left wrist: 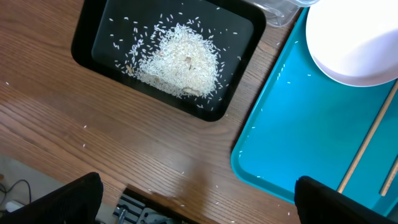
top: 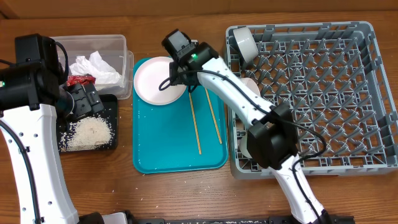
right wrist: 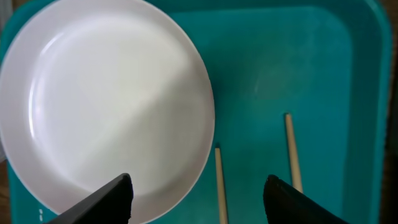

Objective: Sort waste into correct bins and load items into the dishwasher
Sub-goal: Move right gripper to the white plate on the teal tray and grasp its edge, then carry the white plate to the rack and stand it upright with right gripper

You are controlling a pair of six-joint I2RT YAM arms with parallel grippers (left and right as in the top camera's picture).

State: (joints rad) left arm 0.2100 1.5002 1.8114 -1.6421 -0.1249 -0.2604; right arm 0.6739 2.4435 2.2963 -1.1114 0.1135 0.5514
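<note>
Now right pincer (right wrist: 198,186) wide open, empty, seemingly straddling plate (right wrist: 106,106) rim

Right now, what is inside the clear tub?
A crumpled white napkin and a red wrapper lie in the tub; the left arm hides its left side.

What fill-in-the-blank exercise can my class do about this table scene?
1. The rice crumbs lie in the shallow tray coloured ____.
2. ____ chopsticks lie on the teal serving tray beside the white plate.
3. The crumpled napkin sits in the clear ____.
4. The right hand hovers above the serving tray with its fingers ____.
Missing words: black; two; tub; open.
</note>
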